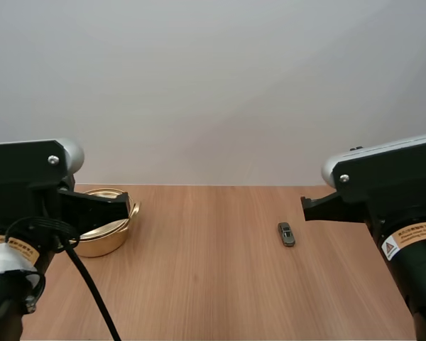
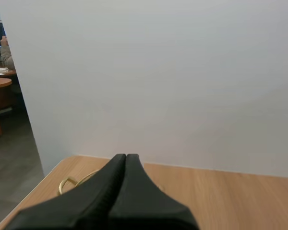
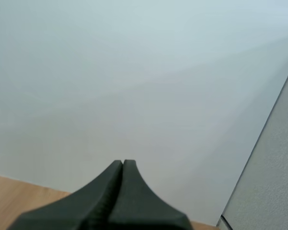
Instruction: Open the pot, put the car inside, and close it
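Left end effector (image 2: 126,159): I saw it closed on nothing, its two black fingers pressed together into one dark wedge.
Left end effector, from above: it hung in front of the pot (image 1: 103,238) and covered part of it, with its tip pointing toward the middle of the bench (image 1: 213,284).
Right end effector (image 3: 123,164): also closed and empty, the fingers lying flat against each other.
Right end effector, from above: it was raised at the right side of the bench, with its tip pointing inward, near the car but not touching it.
Pot: gold-coloured, it stood at the far left of the bench. From the left wrist I caught one curved gold handle beside the fingers.
Lid: the arm hid too much for me to tell how it sat.
Car (image 1: 287,234): small and dark grey, it rested on bare wood right of centre, well apart from the pot and outside it.
Bench: light wood grain.
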Robot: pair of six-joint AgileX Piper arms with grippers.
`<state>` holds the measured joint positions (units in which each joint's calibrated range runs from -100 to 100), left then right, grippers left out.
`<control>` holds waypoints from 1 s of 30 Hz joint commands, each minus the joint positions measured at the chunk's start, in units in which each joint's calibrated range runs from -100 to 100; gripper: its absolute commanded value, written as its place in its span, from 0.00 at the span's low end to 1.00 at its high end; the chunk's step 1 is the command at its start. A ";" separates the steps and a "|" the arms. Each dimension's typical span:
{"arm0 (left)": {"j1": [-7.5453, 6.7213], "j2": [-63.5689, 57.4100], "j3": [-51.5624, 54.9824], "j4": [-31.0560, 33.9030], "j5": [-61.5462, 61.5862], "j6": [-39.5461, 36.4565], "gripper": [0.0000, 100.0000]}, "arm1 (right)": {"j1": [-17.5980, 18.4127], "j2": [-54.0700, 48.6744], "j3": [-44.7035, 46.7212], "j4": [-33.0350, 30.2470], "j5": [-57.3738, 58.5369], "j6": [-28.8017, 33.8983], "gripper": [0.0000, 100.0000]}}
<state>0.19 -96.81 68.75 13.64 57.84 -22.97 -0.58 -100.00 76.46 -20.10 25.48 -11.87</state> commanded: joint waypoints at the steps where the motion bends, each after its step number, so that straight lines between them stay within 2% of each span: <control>1: 0.31 4.63 0.23 11.36 -10.38 0.03 0.00 | -0.05 1.22 -0.38 1.63 5.40 -2.95 0.00; 5: 1.64 17.72 -1.74 17.08 -9.57 1.05 0.00 | 0.09 7.88 -0.38 6.52 13.14 -13.34 0.00; 8: 3.49 29.20 -4.12 18.83 -9.57 3.41 0.00 | 0.10 13.86 -0.38 10.47 16.34 -19.16 0.00; 11: 4.73 39.47 -7.00 18.41 -9.42 3.51 0.00 | 0.10 17.96 -0.38 13.08 18.54 -19.77 0.00; 13: 4.79 44.64 -8.61 18.63 -11.11 3.51 0.00 | 0.10 19.33 -0.38 13.20 18.74 -19.77 0.00; 18: 6.24 53.92 -13.45 22.92 -14.17 3.20 0.00 | 0.10 19.91 -0.38 13.67 17.94 -19.85 0.00; 22: 6.42 59.59 -17.58 22.26 -12.89 3.53 0.02 | 0.10 19.91 -0.38 14.09 17.54 -19.79 0.00; 24: 6.42 62.19 -19.17 22.14 -8.54 3.71 0.13 | 0.10 19.91 -0.38 14.09 17.54 -19.79 0.00; 29: 6.42 67.82 -20.30 20.49 -4.79 5.90 0.71 | 0.10 19.91 -0.38 14.08 16.87 -19.79 0.00; 30: 6.42 68.65 -20.30 20.60 -4.79 5.90 0.78 | 0.10 19.91 -0.38 14.08 16.87 -19.79 0.00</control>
<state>6.62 -40.64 48.43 34.09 52.93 -16.94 -0.50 -80.06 76.00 -5.97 42.37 -31.66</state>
